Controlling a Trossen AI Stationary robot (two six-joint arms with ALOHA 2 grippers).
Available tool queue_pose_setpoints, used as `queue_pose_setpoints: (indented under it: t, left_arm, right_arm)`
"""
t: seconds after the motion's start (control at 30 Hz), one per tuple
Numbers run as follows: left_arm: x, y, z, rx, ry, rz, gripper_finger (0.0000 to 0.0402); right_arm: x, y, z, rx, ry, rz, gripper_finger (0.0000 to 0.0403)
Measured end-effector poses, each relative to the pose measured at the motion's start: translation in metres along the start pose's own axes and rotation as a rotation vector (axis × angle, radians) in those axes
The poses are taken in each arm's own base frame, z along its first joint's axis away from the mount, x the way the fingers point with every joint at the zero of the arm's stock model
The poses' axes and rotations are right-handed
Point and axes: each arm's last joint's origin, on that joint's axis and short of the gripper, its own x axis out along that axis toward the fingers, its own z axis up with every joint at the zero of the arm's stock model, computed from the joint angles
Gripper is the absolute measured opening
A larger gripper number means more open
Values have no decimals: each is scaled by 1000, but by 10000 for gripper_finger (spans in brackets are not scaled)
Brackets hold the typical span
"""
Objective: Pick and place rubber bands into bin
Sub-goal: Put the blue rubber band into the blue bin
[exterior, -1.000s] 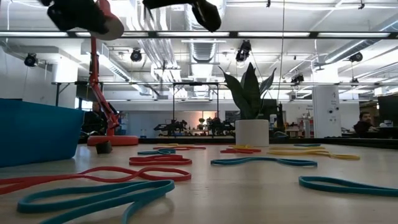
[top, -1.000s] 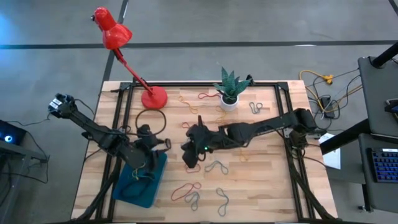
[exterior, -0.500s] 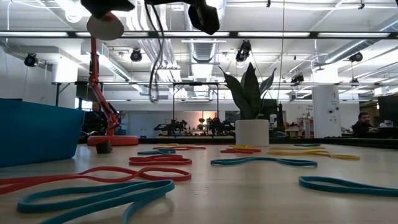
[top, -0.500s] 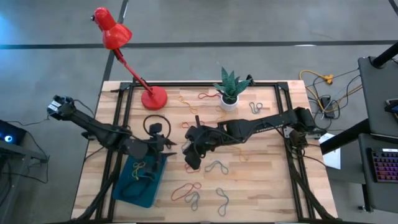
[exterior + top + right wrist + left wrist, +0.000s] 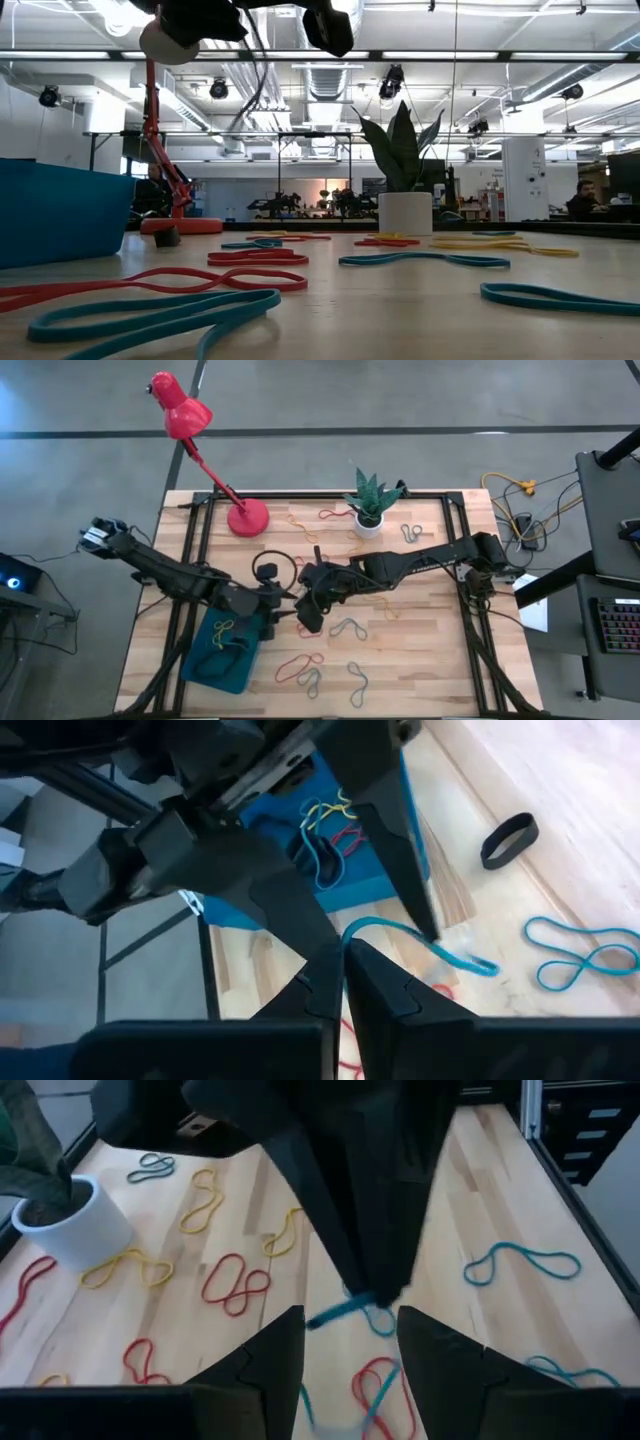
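At the table's left, the bin (image 5: 228, 658) sits near the front edge, a few rubber bands (image 5: 328, 838) in yellow, red and teal already lying inside it. The left gripper (image 5: 272, 603) hangs over the bin's corner at about 1 o'clock, its fingers (image 5: 268, 1365) spread apart with nothing between them. Just to its 3 o'clock, almost touching, the right gripper (image 5: 306, 610) hovers above the wood with its fingers pinched together on a teal band (image 5: 415, 942) that dangles from the tips. More loose bands (image 5: 348, 628) lie scattered across the boards from the table's centre toward 5 o'clock, and others near the back edge. At 12 o'clock stand a red lamp (image 5: 247, 516) and a white plant pot (image 5: 368, 524).
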Motion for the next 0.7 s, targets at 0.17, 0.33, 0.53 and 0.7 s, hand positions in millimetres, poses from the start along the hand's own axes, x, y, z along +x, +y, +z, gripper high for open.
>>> queue_pose_setpoints:
  t: [0.17, 0.33, 0.53, 0.7]
  left_arm:
    - [3, 7, 0, -12, 4, 28, 146]
    - [1, 10, 3, -21, -1, 5, 140]
    - [3, 9, 1, 28, 17, -51, 79]
    - [4, 9, 4, 62, -11, -54, 14]
  right_arm:
    - [0, 0, -1, 18, 17, 4, 8]
    - [0, -1, -2, 19, 26, -4, 8]
    - [0, -1, -2, 19, 27, -4, 8]
    - [0, 0, -2, 23, 25, -2, 8]
